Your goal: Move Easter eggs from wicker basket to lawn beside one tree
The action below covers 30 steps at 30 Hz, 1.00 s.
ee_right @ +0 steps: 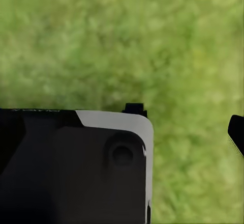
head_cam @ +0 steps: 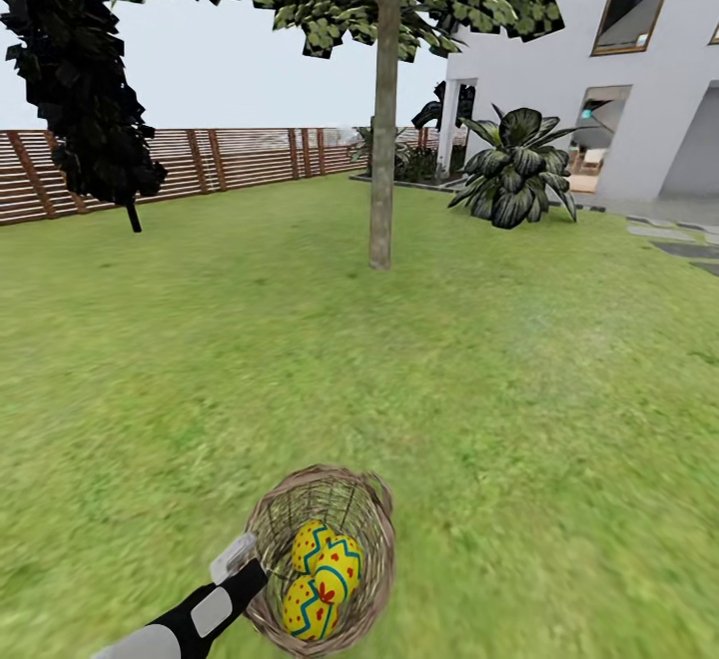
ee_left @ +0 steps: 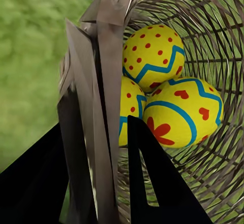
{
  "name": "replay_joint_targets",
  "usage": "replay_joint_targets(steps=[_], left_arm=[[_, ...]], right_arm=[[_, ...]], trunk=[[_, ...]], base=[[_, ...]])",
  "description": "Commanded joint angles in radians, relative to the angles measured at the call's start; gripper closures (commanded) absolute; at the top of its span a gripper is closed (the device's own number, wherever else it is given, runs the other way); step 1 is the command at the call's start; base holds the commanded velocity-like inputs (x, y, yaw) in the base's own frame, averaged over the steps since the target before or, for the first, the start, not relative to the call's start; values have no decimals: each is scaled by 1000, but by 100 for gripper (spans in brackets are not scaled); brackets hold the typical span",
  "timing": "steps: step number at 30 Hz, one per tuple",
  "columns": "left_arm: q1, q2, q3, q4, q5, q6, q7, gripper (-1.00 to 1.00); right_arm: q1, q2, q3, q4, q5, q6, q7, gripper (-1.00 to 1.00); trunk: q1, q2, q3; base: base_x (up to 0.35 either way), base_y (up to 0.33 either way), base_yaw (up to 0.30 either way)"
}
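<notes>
The left gripper [ee_left: 96, 147] is clamped on the rim of the wicker basket [head_cam: 369, 509], which hangs above the lawn [head_cam: 519, 369] with all three Easter eggs [head_cam: 322, 577] inside. The tree [head_cam: 382, 160] stands well ahead, so no egg is placed yet. For the right gripper [ee_right: 188, 119], I cannot tell its opening.

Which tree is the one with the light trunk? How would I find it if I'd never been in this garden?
Start at the white house and look across the lawn toward the wooden fence. The tree stands alone on the grass, straight beyond the wicker basket. Unlike the near-black conical tree by the fence and the trunkless striped plant, it has a straight, pale mottled trunk.
</notes>
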Motion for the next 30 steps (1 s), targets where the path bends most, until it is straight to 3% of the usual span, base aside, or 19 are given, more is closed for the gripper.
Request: replay_joint_targets(steps=[1,30], left_arm=[[-1,0,1,-2,12,3,-3,100],[-1,0,0,-3,10,3,-3,100]], right_arm=[[-2,-1,-8,4,7,-7,1,-100],[-2,-2,-8,5,7,-7,0,-100]], trunk=[[1,-2,-2],[1,-2,-2]], base=[[341,0,0],[341,0,0]])
